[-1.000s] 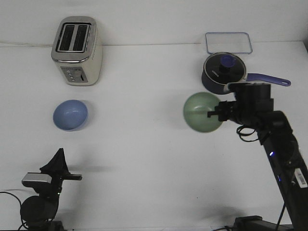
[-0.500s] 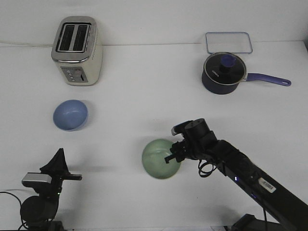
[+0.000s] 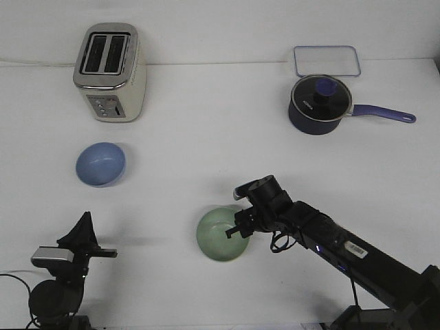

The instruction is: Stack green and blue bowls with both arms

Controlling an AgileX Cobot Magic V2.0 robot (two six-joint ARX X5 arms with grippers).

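Note:
The pale green bowl [image 3: 219, 235] sits low near the table's front centre. My right gripper [image 3: 236, 230] is opening at its right rim, the arm reaching in from the lower right. The light blue bowl [image 3: 101, 163] rests on the table at the left, in front of the toaster, untouched. My left gripper [image 3: 84, 237] is parked at the lower left corner, pointing up, well short of the blue bowl; its jaws look closed together and hold nothing.
A cream toaster [image 3: 110, 72] stands at the back left. A dark navy lidded saucepan [image 3: 320, 104] with a purple handle sits at the back right, with a clear rectangular lid [image 3: 326, 60] behind it.
My right arm carried the green bowl from beside the saucepan down and left to the front centre, lowering it and easing a little further left. The left arm and blue bowl have not moved.

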